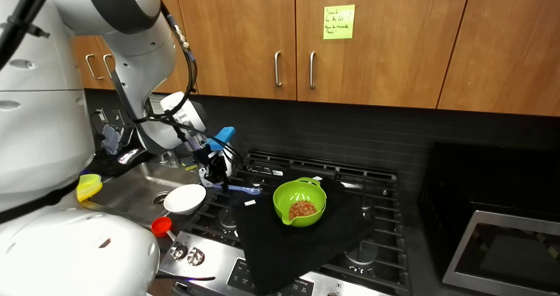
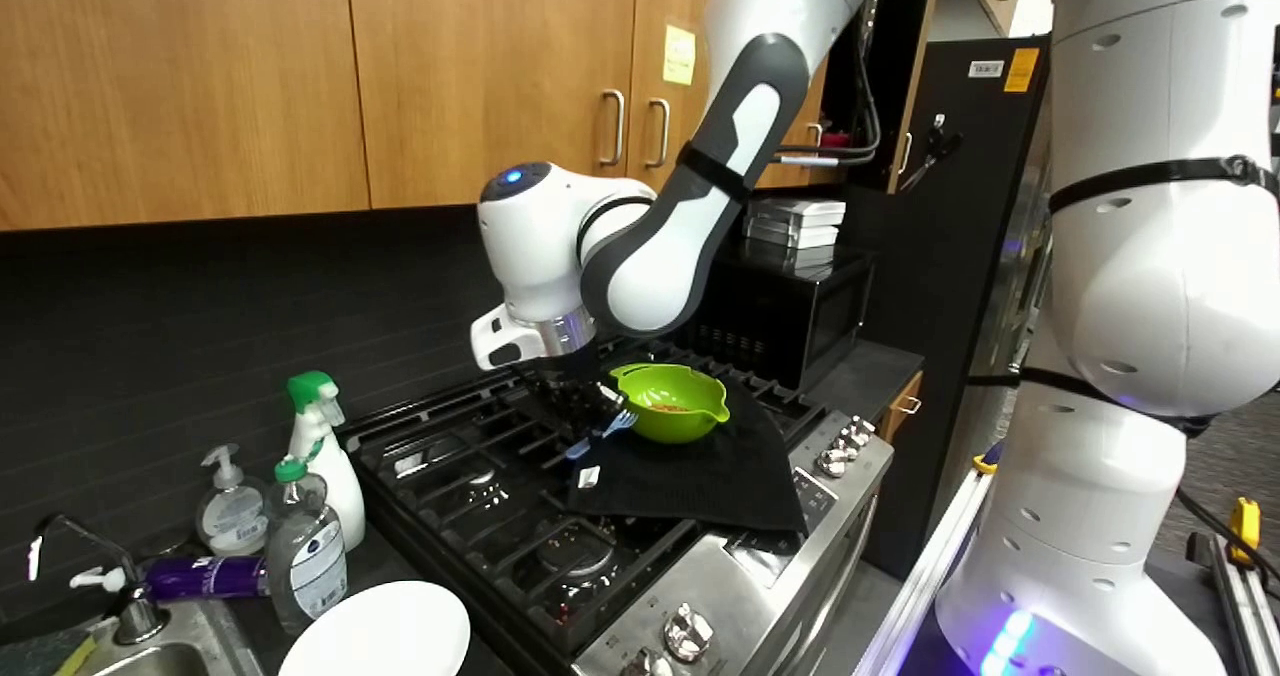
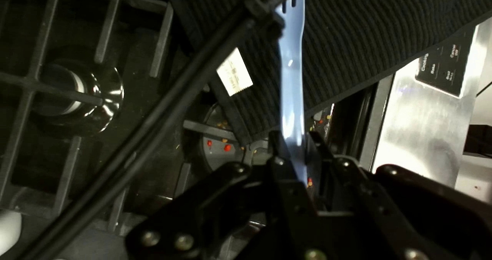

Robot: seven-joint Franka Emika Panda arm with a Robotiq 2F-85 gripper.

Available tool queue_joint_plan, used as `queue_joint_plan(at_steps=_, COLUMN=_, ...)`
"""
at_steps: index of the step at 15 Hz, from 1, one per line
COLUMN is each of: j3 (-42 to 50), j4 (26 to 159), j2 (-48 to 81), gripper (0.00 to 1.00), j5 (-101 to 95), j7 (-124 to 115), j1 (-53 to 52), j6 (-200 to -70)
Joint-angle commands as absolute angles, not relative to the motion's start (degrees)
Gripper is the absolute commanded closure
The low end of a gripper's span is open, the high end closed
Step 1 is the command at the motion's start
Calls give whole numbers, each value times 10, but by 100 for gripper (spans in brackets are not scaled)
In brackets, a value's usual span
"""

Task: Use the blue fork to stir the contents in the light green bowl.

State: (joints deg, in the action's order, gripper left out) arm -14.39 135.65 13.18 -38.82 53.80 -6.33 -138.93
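The light green bowl (image 1: 316,195) stands upright on a black cloth over the stove; it also shows in an exterior view (image 2: 680,429). The contents (image 1: 302,209), a small reddish-brown heap, lie at the bottom of it and are partly visible in an exterior view (image 2: 668,408). My gripper (image 3: 293,139) is shut on the handle end of the blue fork (image 3: 291,75). The fork (image 1: 247,189) is held roughly level above the stove, beside the bowl and apart from it, tines toward the cloth. The bowl is out of view in the wrist view. A dark cable crosses near the tines.
The black cloth (image 1: 280,252) covers part of the stove grates. A white dish (image 1: 186,199) and a red scoop (image 1: 161,226) lie near the sink (image 1: 127,199). A spray bottle (image 2: 335,476) and a soap bottle (image 2: 305,556) stand beside the stove. A microwave (image 1: 503,252) stands at the far side.
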Motion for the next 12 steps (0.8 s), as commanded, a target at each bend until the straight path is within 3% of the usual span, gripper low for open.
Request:
queue_joint_plan(at_steps=1, j3=-134, j4=1390, j2=79, gripper=95, j5=-361, j7=585, j1=-59, j6=-1417)
queue_joint_plan(at_steps=12, j3=-93, j4=1492, j2=-3, gripper=95, j5=-156, j7=818, j1=-37, j6=-1616)
